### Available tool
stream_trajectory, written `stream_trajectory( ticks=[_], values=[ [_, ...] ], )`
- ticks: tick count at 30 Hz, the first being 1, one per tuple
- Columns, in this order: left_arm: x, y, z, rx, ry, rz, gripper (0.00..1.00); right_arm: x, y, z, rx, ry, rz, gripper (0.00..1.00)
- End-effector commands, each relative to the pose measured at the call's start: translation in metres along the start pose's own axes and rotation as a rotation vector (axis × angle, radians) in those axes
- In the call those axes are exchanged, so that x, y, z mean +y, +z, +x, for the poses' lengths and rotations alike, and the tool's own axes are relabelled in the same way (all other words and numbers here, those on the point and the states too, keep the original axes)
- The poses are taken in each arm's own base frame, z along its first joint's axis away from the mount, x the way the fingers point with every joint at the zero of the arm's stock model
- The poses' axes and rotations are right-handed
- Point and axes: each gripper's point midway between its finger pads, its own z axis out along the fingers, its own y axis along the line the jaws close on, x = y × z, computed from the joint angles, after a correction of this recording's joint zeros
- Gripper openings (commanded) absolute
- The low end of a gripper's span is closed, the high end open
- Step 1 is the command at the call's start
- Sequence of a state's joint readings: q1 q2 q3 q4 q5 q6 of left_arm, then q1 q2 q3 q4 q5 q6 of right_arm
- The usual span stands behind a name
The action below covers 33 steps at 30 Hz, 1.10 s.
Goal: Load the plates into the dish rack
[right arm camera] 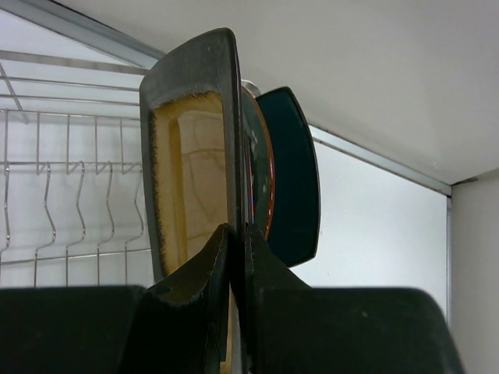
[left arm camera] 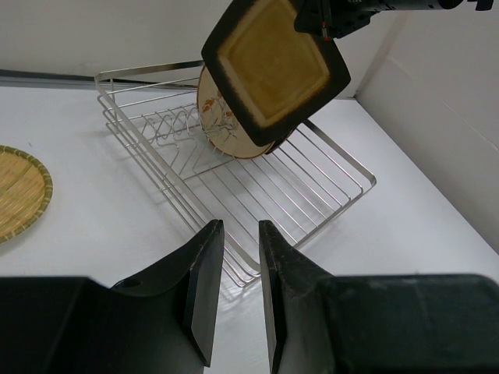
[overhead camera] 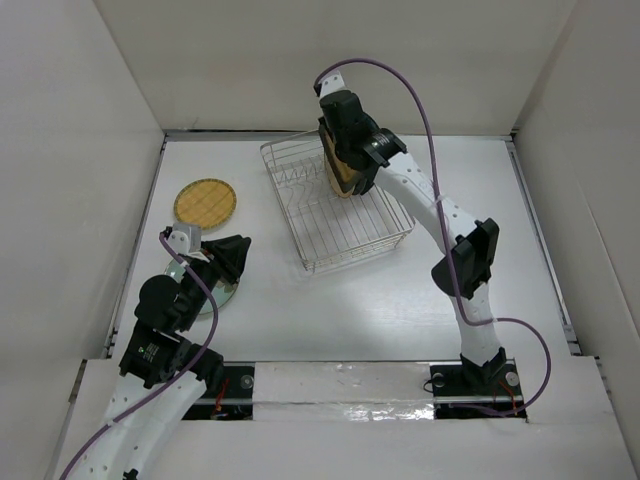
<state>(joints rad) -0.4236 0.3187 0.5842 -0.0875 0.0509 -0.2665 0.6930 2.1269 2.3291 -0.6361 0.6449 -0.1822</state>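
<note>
Plates are what I am loading. My right hand [overhead camera: 345, 160] pinches the amber square plate [left arm camera: 273, 70] tight by its black rim. It holds that plate up on its edge, tilted, over the back part of the dish rack [overhead camera: 335, 215]. The cream floral plate [left arm camera: 214, 117] stands in the rack just behind it. I cannot tell if the two touch. From the right wrist camera I see a dark teal plate [right arm camera: 296, 179] standing close behind them too.

My left hand [left arm camera: 234, 284] is high over the bench [overhead camera: 350, 310], well apart from the rack. Its two fingers [left arm camera: 204, 288] have only a thin gap between them, and nothing is in the gap.

The yellow checked plate [overhead camera: 205, 203] lies flat on the bench, left of the rack. A pale green plate [overhead camera: 222, 297] lies on the bench under my left arm, mostly hidden.
</note>
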Motion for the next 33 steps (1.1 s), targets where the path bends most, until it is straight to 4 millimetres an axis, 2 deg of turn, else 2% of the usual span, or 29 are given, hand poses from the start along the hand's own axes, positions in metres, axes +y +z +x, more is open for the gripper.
stream_trajectory(
  ticks=[1,9,20,21,24,25,26,27,31,33],
  values=[
    [-0.004,0.001,-0.017,-0.05,0.008,0.011,0.22,-0.026,-0.01,-0.043,-0.121,0.135,0.038,0.0],
    [-0.003,0.002,-0.015,-0.045,0.008,0.007,0.22,-0.023,0.014,-0.027,-0.087,0.154,0.037,0.0],
    [-0.002,0.003,-0.014,-0.04,0.008,0.002,0.22,0.005,0.045,0.009,0.0,0.124,0.036,0.0],
    [-0.002,0.003,-0.015,-0.042,0.008,0.001,0.22,0.008,0.044,0.01,0.005,0.117,0.051,0.0],
    [-0.002,0.004,-0.014,-0.04,0.008,0.0,0.22,-0.003,0.036,0.01,0.0,0.149,0.142,0.0],
    [-0.001,0.004,-0.014,-0.038,0.008,-0.002,0.22,-0.002,0.031,0.003,-0.027,0.18,0.148,0.0],
    [-0.002,0.004,-0.014,-0.037,0.009,0.001,0.22,-0.013,0.022,-0.006,-0.05,0.221,0.166,0.0],
    [-0.002,0.004,-0.014,-0.037,0.008,0.002,0.22,-0.015,0.021,-0.002,-0.044,0.231,0.184,0.0],
    [-0.004,0.004,-0.014,-0.036,0.008,0.01,0.22,-0.022,0.003,-0.013,-0.08,0.316,0.225,0.0],
    [-0.004,0.004,-0.014,-0.036,0.006,0.013,0.22,-0.027,0.001,-0.014,-0.082,0.321,0.248,0.0]
  ],
)
